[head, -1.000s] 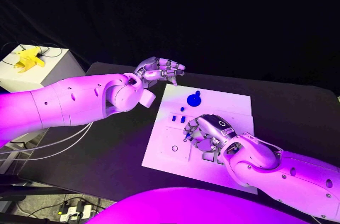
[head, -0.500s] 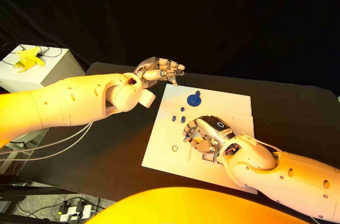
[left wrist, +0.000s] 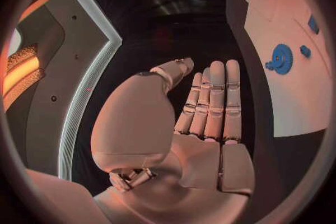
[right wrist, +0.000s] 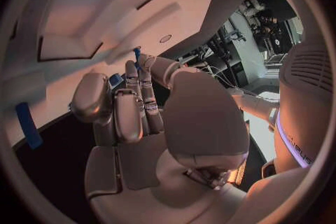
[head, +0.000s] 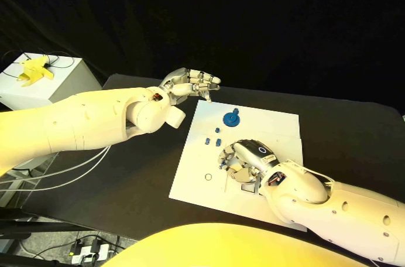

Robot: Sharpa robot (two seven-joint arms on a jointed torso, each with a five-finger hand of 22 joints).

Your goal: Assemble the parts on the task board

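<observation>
Parts of blue plastic lie on the white task board point(head: 278, 126) in the middle of the black counter point(head: 135, 179): 1 gear point(head: 230, 119) near the far edge and, as far as I can count, 3 small pegs point(head: 213, 141) in a loose group just below it. A further small blue part point(right wrist: 137, 56) sits pinched at the fingertips of the right hand point(head: 244, 161), which is curled down over the board's middle, close above its square recesses point(head: 249, 187).

The left hand point(head: 192, 81) hangs above the counter beyond the board's far left corner, fingers straight and side by side, holding nothing.

The step in hand looks like seating the pinched part into a socket. To do it well, I would keep the part upright, line it over its hole before lowering, and press straight down without twisting, so the grip does not slip. The hand hides the target from the head view, so the approach should be slow. Keep the wrist clear of the loose pegs nearby.
</observation>
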